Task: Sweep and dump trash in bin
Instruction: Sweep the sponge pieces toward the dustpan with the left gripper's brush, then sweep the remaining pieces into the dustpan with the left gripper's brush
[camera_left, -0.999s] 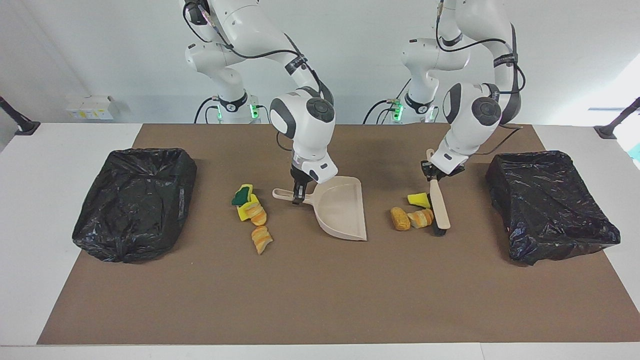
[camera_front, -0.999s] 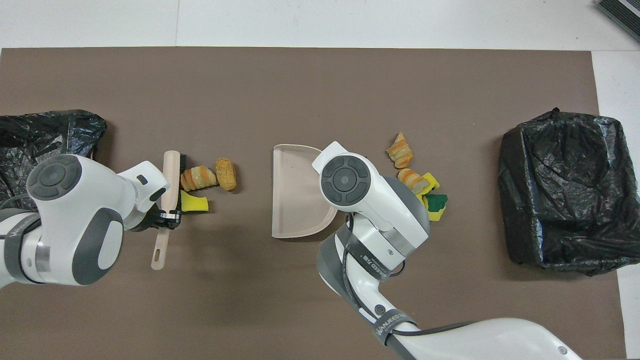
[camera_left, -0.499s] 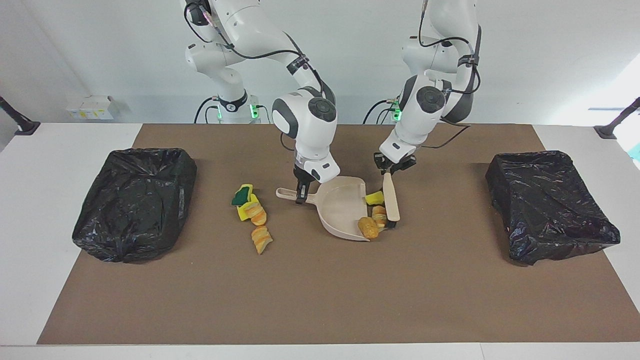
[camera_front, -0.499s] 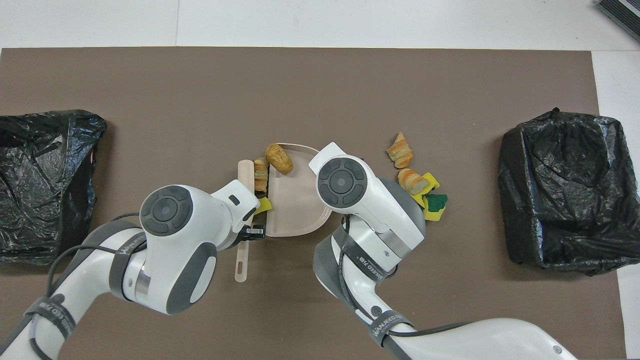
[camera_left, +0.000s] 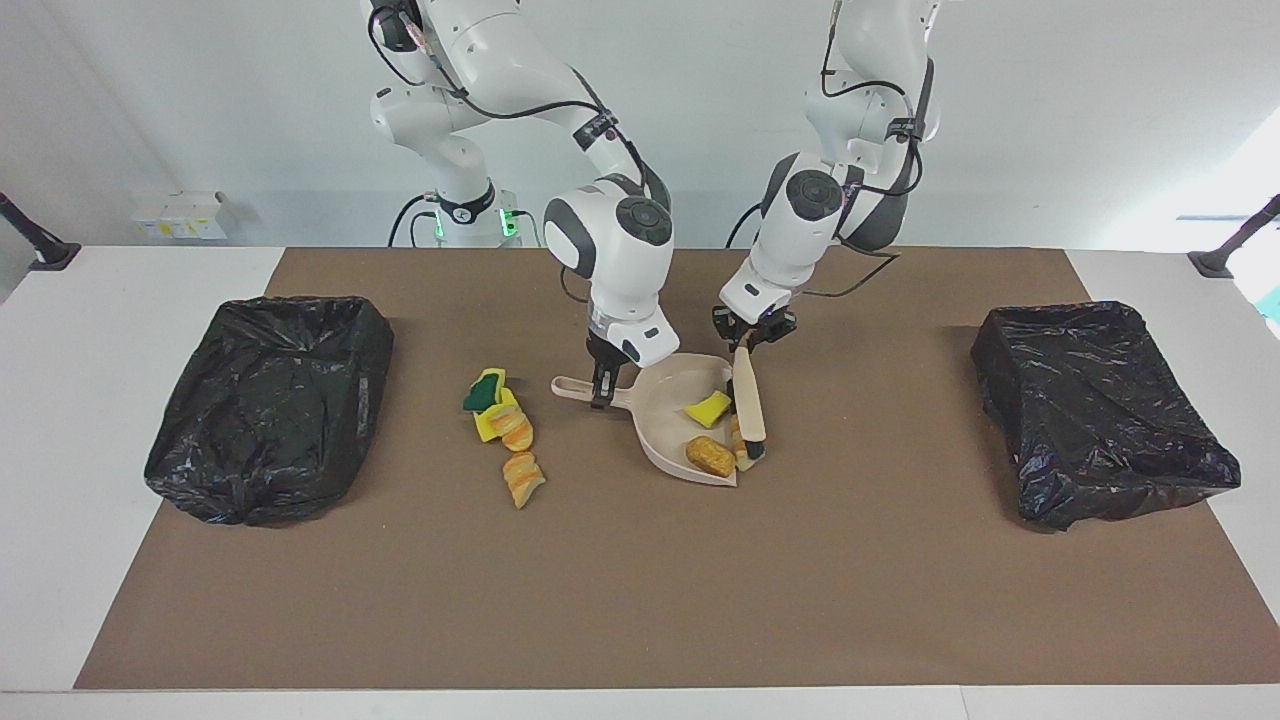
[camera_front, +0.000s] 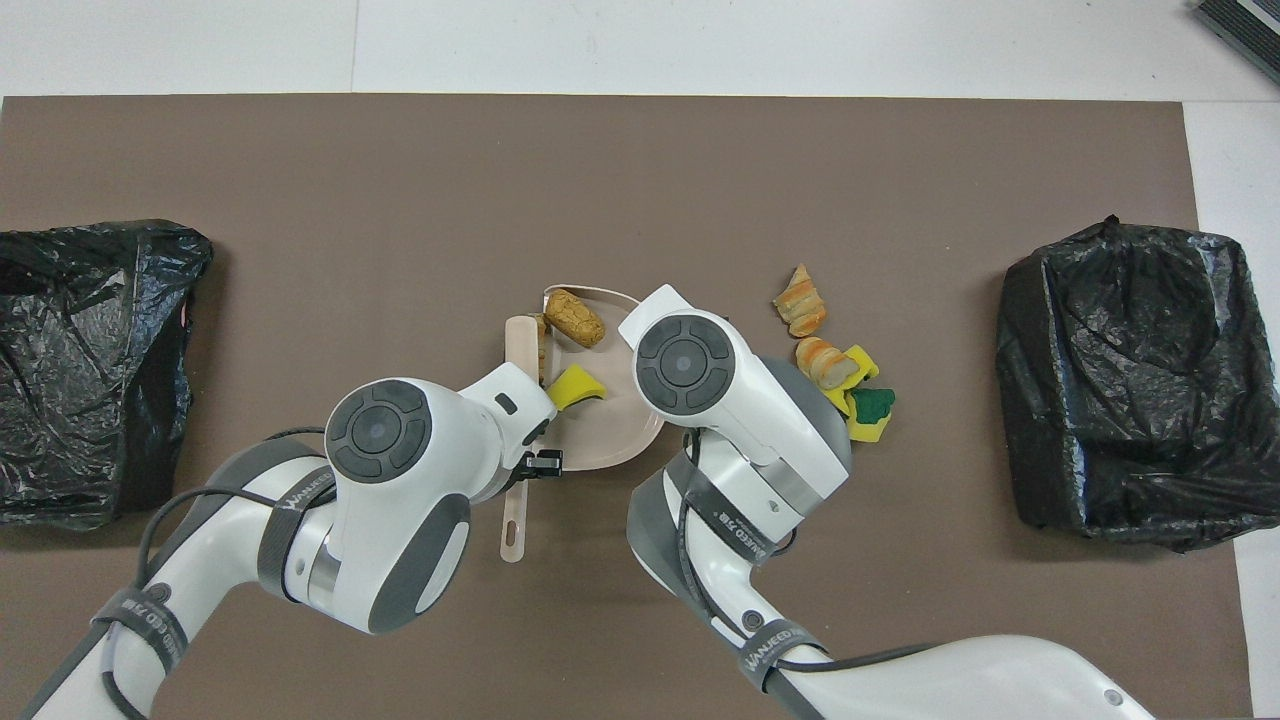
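Brown mat (camera_left: 640, 580) over a white table, black-lined bin (camera_left: 268, 405) at my right arm's end, second lined bin (camera_left: 1100, 410) at my left arm's end. My right gripper (camera_left: 600, 392) is clamped on the handle of the beige dustpan (camera_left: 665, 400), pan resting on the mat mid-table, about where it was a second ago. My left gripper (camera_left: 745, 340) is closed on the brush (camera_left: 748, 400) handle, bristles down at the pan's open edge. A second ago that brush was well toward my left arm's end with three scraps beside it on the mat; since then I have swept across and two of the scraps are now in the pan: yellow sponge wedge (camera_left: 708, 408) in the pan's middle, orange-tan chunk (camera_left: 710, 456) near the lip; striped bread chunk (camera_front: 538, 326) still outside, pressed against the bristles at the lip. Half a second ago the wedge and chunks were only at the pan's edge. Other trash unmoved: green-layered sponge (camera_left: 484, 391), yellow wedge under a bread chunk (camera_left: 515, 427), and another bread chunk (camera_left: 523, 477) just beside them, all on the mat between the dustpan handle and the bin at my right arm's end.
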